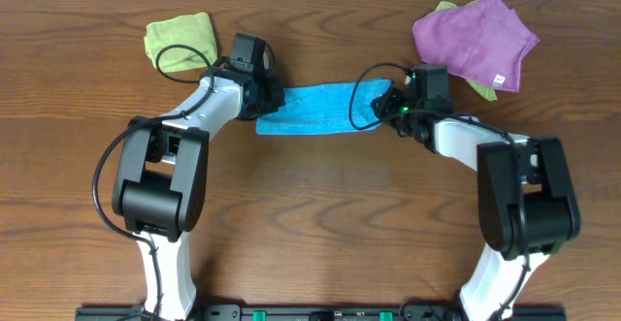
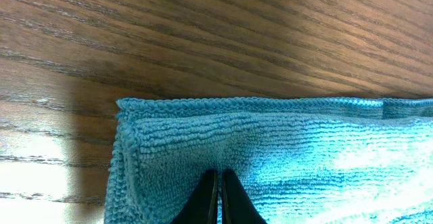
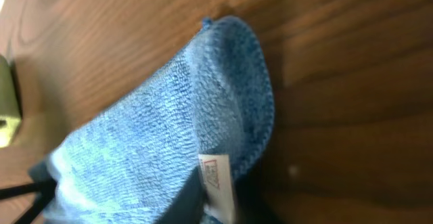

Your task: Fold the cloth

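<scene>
The sky-blue cloth (image 1: pixel 320 108) lies as a long folded strip across the middle back of the table. My left gripper (image 1: pixel 273 98) is at its left end. In the left wrist view its two black fingers (image 2: pixel 220 180) are pressed together on the cloth (image 2: pixel 284 149), near the folded left corner. My right gripper (image 1: pixel 389 106) is at the right end. In the right wrist view the cloth (image 3: pixel 149 136) bulges up over the mostly hidden jaws (image 3: pixel 203 204), with a white label (image 3: pixel 215 173) beside one dark finger.
A lime-green cloth (image 1: pixel 181 42) lies at the back left behind my left arm. A purple cloth (image 1: pixel 475 38) lies at the back right on top of another green cloth (image 1: pixel 482 89). The table is dark wood (image 1: pixel 320 214).
</scene>
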`<state>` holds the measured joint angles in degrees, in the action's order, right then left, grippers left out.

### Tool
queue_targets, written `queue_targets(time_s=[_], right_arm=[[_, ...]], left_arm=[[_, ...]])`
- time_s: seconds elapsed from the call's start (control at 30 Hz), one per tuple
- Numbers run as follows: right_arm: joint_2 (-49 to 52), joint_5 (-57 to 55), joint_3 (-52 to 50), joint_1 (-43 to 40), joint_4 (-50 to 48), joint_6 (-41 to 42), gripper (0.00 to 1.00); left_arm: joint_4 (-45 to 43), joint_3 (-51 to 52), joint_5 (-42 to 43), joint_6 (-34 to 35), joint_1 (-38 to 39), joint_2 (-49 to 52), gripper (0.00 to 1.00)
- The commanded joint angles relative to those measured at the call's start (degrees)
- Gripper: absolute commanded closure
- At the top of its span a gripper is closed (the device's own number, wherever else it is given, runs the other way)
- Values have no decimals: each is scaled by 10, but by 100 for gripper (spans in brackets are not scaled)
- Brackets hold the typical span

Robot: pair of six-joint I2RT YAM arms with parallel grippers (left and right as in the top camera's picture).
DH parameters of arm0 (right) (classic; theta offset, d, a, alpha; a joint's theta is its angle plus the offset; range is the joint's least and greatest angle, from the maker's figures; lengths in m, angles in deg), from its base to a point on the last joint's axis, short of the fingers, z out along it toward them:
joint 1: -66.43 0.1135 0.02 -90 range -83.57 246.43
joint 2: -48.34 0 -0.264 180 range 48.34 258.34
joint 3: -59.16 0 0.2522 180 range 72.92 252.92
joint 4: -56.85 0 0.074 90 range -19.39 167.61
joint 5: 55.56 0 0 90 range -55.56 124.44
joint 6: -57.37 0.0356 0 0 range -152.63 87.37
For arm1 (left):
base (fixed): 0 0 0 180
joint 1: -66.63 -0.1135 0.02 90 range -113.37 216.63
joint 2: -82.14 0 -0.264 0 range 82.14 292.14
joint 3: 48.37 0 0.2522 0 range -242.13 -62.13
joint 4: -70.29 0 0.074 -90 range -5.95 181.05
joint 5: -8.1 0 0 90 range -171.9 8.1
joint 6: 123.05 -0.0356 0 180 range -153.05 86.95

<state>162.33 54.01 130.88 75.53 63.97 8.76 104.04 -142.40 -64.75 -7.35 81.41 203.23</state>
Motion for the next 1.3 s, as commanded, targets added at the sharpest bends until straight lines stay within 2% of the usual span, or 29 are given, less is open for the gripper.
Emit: queue_targets(time_s=[0.0, 0.47, 0.93, 1.27], right_arm=[[3, -7, -6, 10, -21, -3, 98], [-114, 39, -6, 34, -33, -53, 99], [-106, -3, -6, 165, -90, -57, 99], [-97, -12, -5, 178, -103, -64, 99]], left_arm=[[2, -5, -10, 8, -2, 10, 94], [-7, -5, -12, 19, -2, 10, 94], [-7, -7, -12, 26, -2, 10, 94], [10, -58, -15, 24, -15, -19, 94]])
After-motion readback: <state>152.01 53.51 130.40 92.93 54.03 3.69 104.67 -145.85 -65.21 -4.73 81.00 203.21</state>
